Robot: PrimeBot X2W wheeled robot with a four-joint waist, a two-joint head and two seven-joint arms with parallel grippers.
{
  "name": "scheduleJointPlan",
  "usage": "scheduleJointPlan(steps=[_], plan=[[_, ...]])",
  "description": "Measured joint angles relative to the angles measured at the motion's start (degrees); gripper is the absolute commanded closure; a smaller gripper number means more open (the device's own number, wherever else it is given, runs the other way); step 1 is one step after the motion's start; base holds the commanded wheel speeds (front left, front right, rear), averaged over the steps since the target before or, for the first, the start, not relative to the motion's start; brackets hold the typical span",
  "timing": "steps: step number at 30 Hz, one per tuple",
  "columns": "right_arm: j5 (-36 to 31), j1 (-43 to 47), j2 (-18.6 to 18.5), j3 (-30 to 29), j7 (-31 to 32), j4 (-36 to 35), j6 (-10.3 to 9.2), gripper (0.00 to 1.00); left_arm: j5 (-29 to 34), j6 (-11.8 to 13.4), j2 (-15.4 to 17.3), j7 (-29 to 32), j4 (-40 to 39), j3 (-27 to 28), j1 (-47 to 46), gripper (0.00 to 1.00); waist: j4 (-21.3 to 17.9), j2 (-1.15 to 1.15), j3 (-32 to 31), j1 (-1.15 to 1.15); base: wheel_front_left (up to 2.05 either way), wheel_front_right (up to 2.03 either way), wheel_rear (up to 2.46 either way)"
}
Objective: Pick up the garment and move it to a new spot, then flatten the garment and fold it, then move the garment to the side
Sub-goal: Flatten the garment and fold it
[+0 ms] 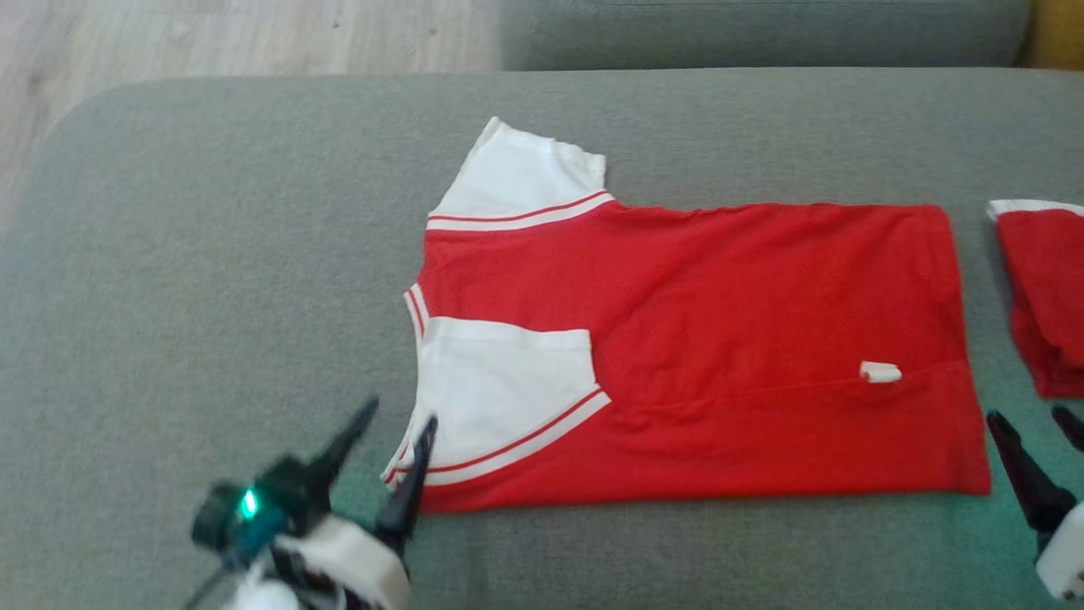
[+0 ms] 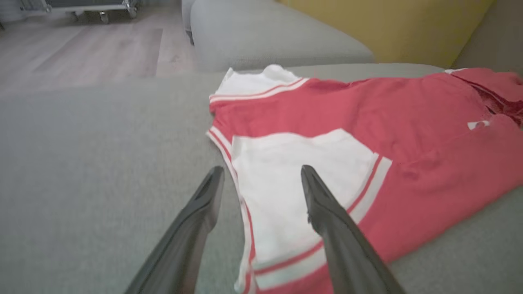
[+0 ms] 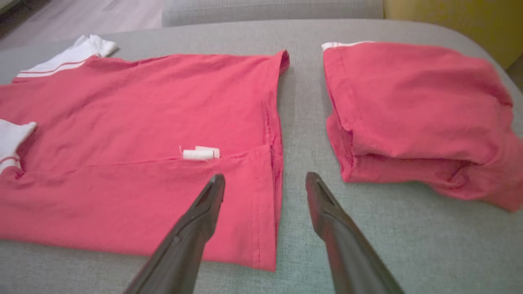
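Grey fabric cushion (image 1: 212, 212) carries all. Left gripper (image 1: 402, 415), fingers apart, over white sleeve (image 1: 500, 381) near front edge. Red cotton T-shirt with white sleeves (image 1: 720, 296) flat at centre, part-folded. Right gripper (image 1: 1025, 415), fingers apart, beside T-shirt's front-right corner. Folded red garment (image 1: 1046, 296) at right edge.

Straddles the hem of a flat red garment (image 3: 143, 106) with the right gripper (image 3: 265, 179) spread wide; white tag (image 3: 200, 153) just ahead of one fingertip (image 3: 214, 192), folded red bundle (image 3: 408, 110) ahead to the right, grey cushion (image 3: 302, 122) between.
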Motion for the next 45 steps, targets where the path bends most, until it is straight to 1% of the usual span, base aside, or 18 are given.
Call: scheduleJointPlan(steps=[2,4,6,9,14,17,19,21,25,29,32,38,42,45], plan=[[-0.5,-0.8,0.4,0.1,0.0,-0.8,0.00,0.00,0.1,-0.1,1.4,2.4,-2.8,0.1,-2.0,0.00,-0.6,0.00,-0.4,0.00,0.00,0.00,0.00],[-1.0,-1.4,0.9,0.2,-0.2,-1.2,0.00,0.00,0.6,-1.2,3.4,5.1,-4.4,0.2,-5.0,0.00,-1.2,0.00,-0.7,-0.01,0.00,0.00,0.00],[-1.4,-2.2,1.4,0.6,-0.5,-1.4,0.00,0.00,0.7,-2.2,5.2,8.3,-4.6,0.5,-8.4,0.00,-1.9,0.00,-0.9,0.00,0.00,0.00,0.00],[-1.5,-3.3,1.6,1.5,-1.2,-1.5,0.00,0.00,-0.9,-3.8,6.6,12.0,-4.1,0.7,-14.1,0.00,-3.2,0.00,-0.6,-0.01,0.00,0.00,0.00],[-1.9,-6.1,1.7,2.6,-2.2,-2.6,0.00,0.00,-4.5,-5.4,8.3,17.8,1.0,0.1,-25.8,0.00,-4.7,0.00,2.5,0.00,0.00,0.00,0.00],[-2.4,-8.9,1.6,3.6,-2.5,-3.2,0.00,0.00,-6.9,-5.5,9.3,20.5,5.7,-1.3,-33.5,0.00,-5.9,0.00,5.1,0.00,0.00,0.00,0.00],[-2.4,-10.7,1.6,4.3,-2.6,-3.4,0.00,0.00,-8.8,-5.5,9.9,22.0,8.5,-3.4,-38.1,0.00,-6.7,0.00,6.8,0.00,0.00,0.00,0.00],[-2.4,-12.2,1.5,4.9,-2.6,-3.6,0.00,0.00,-10.8,-5.8,10.5,22.8,11.0,-5.5,-42.3,0.00,-7.6,0.00,8.7,0.01,0.00,0.00,0.00],[-2.4,-14.6,1.5,6.3,-2.6,-3.8,0.00,0.00,-12.7,-5.9,11.5,24.7,16.3,-9.2,-50.5,0.00,-9.3,0.00,12.5,0.01,0.00,0.00,0.00],[-2.4,-16.8,1.5,7.4,-3.2,-3.8,0.00,0.00,-15.9,-5.9,11.6,27.9,20.5,-12.5,-56.2,0.00,-10.9,0.00,15.9,0.02,0.00,0.00,0.00],[-2.8,-17.9,1.5,8.3,-3.5,-3.8,0.00,0.00,-18.8,-5.9,11.8,29.1,23.2,-13.9,-58.9,0.00,-12.0,0.00,18.1,0.01,0.00,0.00,0.00],[-2.9,-20.0,1.6,9.6,-4.7,-3.7,0.00,0.00,-20.3,-5.9,13.9,30.3,27.8,-16.4,-64.5,0.00,-14.5,0.00,21.7,0.00,0.00,0.00,0.00],[-2.9,-21.1,1.8,9.8,-5.4,-3.1,0.00,0.00,-21.2,-5.9,15.1,30.6,29.3,-18.0,-66.6,0.00,-16.0,0.00,23.6,0.00,0.00,0.00,0.00],[-2.9,-21.1,2.0,9.8,-5.7,-2.3,0.00,0.00,-22.4,-5.9,15.4,30.6,29.5,-19.4,-66.9,0.00,-16.8,0.00,24.7,0.00,0.00,0.00,0.00]])
